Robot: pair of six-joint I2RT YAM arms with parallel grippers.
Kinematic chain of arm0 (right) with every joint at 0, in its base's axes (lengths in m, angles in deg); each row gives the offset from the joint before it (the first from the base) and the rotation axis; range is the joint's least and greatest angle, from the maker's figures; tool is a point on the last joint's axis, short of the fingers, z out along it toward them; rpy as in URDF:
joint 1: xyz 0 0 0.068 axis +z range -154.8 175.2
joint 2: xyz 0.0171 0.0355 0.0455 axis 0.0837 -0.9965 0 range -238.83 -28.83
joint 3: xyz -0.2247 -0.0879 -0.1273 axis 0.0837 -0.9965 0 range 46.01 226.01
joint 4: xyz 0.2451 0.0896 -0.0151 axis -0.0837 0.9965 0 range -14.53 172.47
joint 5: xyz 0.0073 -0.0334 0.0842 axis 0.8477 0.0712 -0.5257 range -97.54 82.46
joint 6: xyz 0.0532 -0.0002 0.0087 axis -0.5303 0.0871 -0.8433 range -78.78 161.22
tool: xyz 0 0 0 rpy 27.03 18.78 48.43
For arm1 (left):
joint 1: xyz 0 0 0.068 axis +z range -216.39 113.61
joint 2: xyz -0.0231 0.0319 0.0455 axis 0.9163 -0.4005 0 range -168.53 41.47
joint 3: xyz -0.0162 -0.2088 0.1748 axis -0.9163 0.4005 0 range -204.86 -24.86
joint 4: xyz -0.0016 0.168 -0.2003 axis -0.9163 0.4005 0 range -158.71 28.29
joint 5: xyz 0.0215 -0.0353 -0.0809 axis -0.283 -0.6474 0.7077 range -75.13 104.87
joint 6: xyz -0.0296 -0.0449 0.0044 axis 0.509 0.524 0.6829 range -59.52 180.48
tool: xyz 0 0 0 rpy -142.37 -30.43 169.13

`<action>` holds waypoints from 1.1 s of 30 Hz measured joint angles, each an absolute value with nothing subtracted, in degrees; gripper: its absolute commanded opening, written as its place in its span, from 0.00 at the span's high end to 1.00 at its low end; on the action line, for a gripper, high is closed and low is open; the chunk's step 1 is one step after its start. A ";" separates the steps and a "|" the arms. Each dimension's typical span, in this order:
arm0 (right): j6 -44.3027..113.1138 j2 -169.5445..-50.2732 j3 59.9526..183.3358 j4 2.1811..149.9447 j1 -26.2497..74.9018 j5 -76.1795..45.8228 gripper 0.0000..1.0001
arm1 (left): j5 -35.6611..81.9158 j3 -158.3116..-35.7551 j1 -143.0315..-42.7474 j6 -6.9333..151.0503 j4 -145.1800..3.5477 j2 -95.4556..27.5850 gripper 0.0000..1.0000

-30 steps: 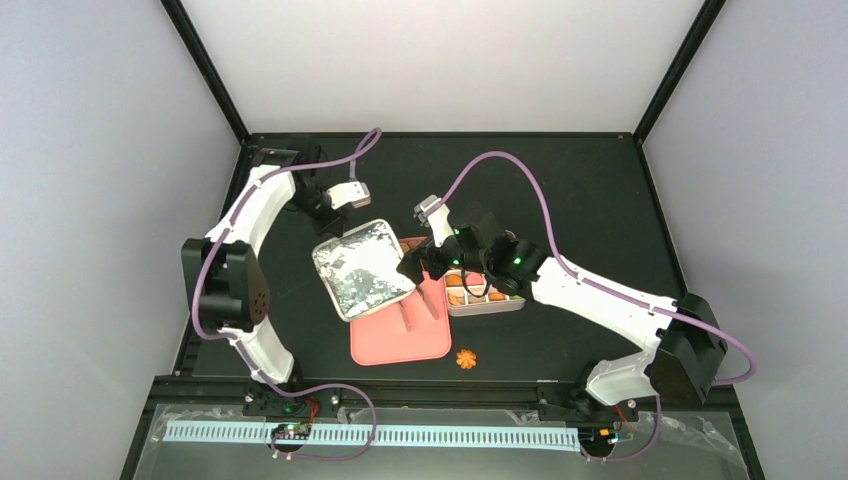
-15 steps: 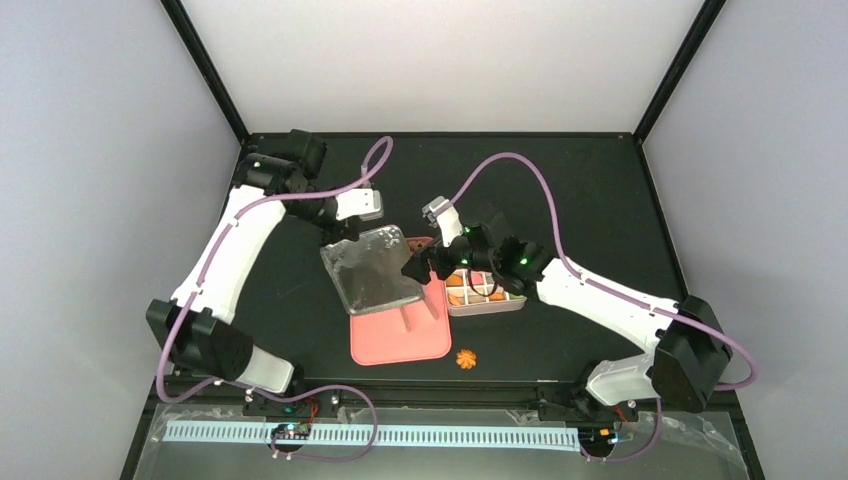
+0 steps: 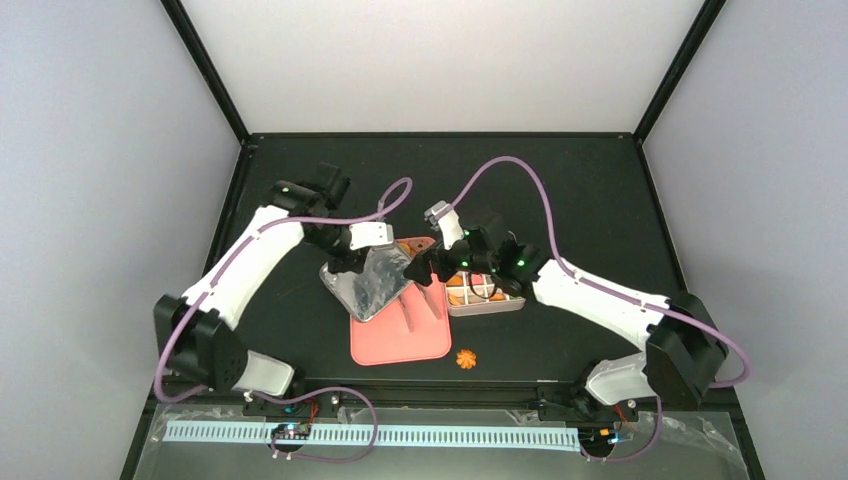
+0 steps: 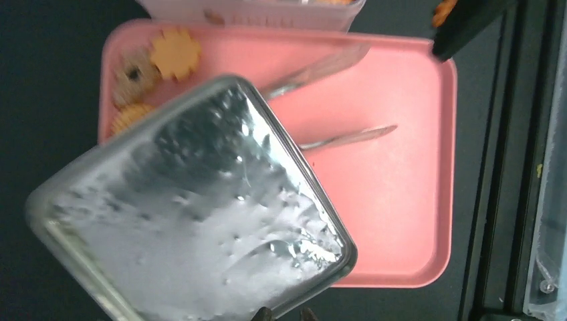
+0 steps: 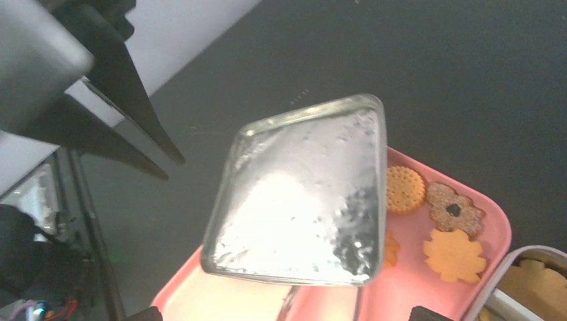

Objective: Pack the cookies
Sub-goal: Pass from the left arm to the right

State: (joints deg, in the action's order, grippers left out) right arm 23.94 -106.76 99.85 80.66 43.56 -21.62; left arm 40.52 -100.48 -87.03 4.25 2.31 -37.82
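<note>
From above, a matte black table (image 3: 580, 200) sat inside pale grey walls (image 3: 90, 150) edged by black frame posts (image 3: 205, 70). The left gripper (image 3: 352, 263) had let go of a silver lid (image 3: 378, 283), which lay tilted over the far left part of a pink tray (image 3: 400, 340). The right gripper (image 3: 420, 268) hovered just beside the lid with its fingers spread wide. A white tin (image 3: 487, 310) touched the tray's right side and held some cookies (image 3: 468, 296); one orange cookie (image 3: 465, 358) lay alone on the table near the tray's front corner.

The left wrist view showed the left gripper (image 4: 284, 313) open near the lid's rim (image 4: 194, 221), with three cookies (image 4: 175, 52) on the tray's corner beyond it. Marks on the tin's wall (image 4: 267, 12) were too blurred to read.

In the right wrist view, the right gripper's fingertips (image 5: 147, 313) stood far apart, gripping nothing. Cookies (image 5: 455, 254) lay on the tray (image 5: 500, 231), some partly under the lid.
</note>
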 measured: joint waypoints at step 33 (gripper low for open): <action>28.29 -145.38 131.42 96.37 37.22 -32.40 0.27 | 32.47 -73.44 -66.09 16.62 -24.88 -48.92 0.63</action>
